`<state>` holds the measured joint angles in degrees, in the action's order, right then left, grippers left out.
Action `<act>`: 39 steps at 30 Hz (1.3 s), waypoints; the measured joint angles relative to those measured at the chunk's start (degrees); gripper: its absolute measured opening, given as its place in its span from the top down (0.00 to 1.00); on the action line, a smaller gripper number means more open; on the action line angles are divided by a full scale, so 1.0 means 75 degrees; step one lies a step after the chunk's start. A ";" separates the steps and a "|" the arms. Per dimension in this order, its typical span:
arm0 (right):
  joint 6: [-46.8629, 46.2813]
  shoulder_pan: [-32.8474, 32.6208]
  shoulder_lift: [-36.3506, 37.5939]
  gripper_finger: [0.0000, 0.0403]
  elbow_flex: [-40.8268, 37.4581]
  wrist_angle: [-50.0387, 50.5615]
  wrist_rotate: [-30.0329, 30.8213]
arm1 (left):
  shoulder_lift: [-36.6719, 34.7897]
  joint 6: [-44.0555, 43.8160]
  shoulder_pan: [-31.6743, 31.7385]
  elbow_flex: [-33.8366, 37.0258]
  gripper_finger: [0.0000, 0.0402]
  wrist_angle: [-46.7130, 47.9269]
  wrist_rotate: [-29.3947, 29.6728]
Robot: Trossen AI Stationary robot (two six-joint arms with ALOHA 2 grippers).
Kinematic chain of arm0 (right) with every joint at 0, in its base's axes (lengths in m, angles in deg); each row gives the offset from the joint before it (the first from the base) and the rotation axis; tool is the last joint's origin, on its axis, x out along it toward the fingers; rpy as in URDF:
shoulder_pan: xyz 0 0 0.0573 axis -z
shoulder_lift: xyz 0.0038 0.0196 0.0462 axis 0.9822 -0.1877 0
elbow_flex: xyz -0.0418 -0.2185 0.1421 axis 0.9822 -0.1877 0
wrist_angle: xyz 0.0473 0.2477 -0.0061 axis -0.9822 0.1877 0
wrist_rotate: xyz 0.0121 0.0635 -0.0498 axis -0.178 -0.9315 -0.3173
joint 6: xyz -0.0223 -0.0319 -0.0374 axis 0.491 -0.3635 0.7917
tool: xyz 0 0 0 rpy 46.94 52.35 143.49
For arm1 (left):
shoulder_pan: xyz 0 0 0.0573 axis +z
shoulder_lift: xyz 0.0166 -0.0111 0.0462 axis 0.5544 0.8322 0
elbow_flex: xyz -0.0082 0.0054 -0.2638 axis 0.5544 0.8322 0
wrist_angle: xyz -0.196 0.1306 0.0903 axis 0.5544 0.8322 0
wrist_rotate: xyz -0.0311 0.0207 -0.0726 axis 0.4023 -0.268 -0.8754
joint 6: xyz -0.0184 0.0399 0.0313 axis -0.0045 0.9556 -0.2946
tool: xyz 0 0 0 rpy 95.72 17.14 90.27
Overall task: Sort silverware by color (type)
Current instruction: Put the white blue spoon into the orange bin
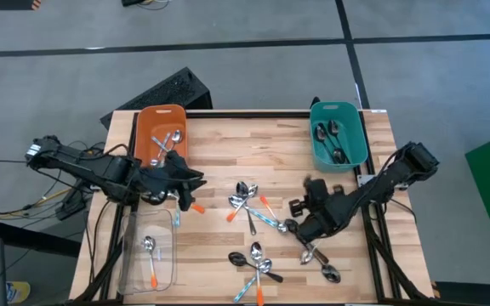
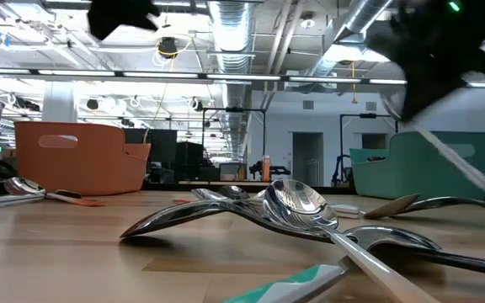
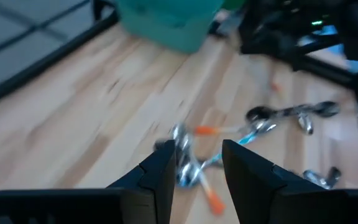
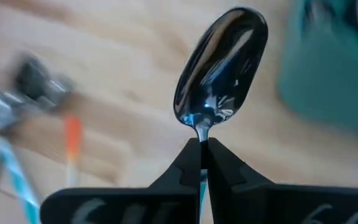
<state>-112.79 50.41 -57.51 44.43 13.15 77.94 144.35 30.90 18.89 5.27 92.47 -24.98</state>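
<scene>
Some spoons lay in the orange bin [image 1: 145, 127], teal bin [image 1: 353, 159] and clear tray [image 1: 127, 270]; many remained loose mid-table. The right gripper [image 4: 202, 152] pinched a silver spoon [image 4: 221, 68]; the left gripper [image 3: 194, 169] was spread, empty.

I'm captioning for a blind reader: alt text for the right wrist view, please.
The right gripper is shut on the neck of a silver spoon, bowl pointing away, above the wooden table. An orange handle and a teal bin blur behind.

The wooden table [image 1: 228, 144] carried an orange bin [image 1: 162, 133], a teal bin [image 1: 338, 134], a clear tray [image 1: 151, 255] and loose spoons [image 1: 253, 212] scattered mid-table.
</scene>
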 joint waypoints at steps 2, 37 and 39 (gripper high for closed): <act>0.0999 0.0248 0.0140 0.94 0.0319 -0.0267 0.0567 | 0.0028 0.0510 0.0228 0.0000 0.71 -0.0548 -0.0389; 1.1135 0.6271 0.0942 0.95 0.0275 -1.3669 -0.8700 | 0.1366 0.0866 0.3418 0.0003 0.48 -0.6252 -0.3610; 1.1137 0.6371 0.0786 0.95 0.0290 -1.4143 -0.8994 | 0.1366 0.0842 0.3473 0.0003 0.48 -0.6318 -0.3600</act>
<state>-29.26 98.19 -51.61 46.60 -92.93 10.49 154.59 37.21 44.93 5.29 45.08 -51.98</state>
